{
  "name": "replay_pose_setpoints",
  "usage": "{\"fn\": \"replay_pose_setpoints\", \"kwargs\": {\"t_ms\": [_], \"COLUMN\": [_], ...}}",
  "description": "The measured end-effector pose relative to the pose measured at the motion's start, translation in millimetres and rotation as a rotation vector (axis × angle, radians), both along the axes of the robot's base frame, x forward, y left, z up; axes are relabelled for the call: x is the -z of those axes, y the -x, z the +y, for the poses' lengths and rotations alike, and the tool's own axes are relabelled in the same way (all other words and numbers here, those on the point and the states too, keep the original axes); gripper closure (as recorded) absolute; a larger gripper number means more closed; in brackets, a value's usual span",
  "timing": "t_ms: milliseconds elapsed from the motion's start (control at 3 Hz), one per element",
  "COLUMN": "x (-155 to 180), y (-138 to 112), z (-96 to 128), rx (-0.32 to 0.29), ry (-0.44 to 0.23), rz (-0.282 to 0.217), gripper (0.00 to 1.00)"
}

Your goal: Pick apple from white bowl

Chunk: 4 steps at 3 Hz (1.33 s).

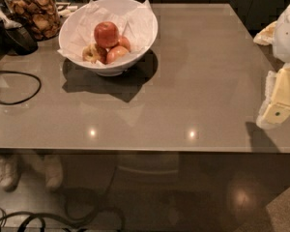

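Observation:
The white bowl point(142, 30) stands at the back left of the grey table, lined with crumpled white paper. The apple point(106, 34), large, round and deep red, lies on top of the pile in it. Two smaller red-yellow apples point(117, 53) and a pale blemished one point(92, 53) lie under and beside it. My gripper point(276, 111) is at the right edge of the view, well above the table's right side, far from the bowl. It holds nothing that I can see.
A glass jar of brown snacks point(35, 11) stands left of the bowl. A dark object point(17, 37) and a black cable point(19, 88) lie on the table's left side. The table's front edge point(135, 151) runs across the view, with the floor below.

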<state>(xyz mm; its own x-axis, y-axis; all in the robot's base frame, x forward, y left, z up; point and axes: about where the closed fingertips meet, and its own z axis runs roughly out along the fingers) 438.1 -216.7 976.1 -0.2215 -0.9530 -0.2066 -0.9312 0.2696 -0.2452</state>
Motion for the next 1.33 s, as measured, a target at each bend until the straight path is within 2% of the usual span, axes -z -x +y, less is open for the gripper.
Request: {"fn": "replay_pose_setpoints", "kwargs": {"t_ms": [333,667,1000,1333], "x": [0,-21,-74,-81], "y": [0,-25,-96,-102], "z": [0,13,61,68], "rx": [0.0,-0.032,-0.123,-0.13], "ry": [0.0,-0.037,-0.056,-0.068], "rz": [0.0,-0.034,-0.111,-0.142], "gripper": [0.0,0.0,0.0,0.0]}}
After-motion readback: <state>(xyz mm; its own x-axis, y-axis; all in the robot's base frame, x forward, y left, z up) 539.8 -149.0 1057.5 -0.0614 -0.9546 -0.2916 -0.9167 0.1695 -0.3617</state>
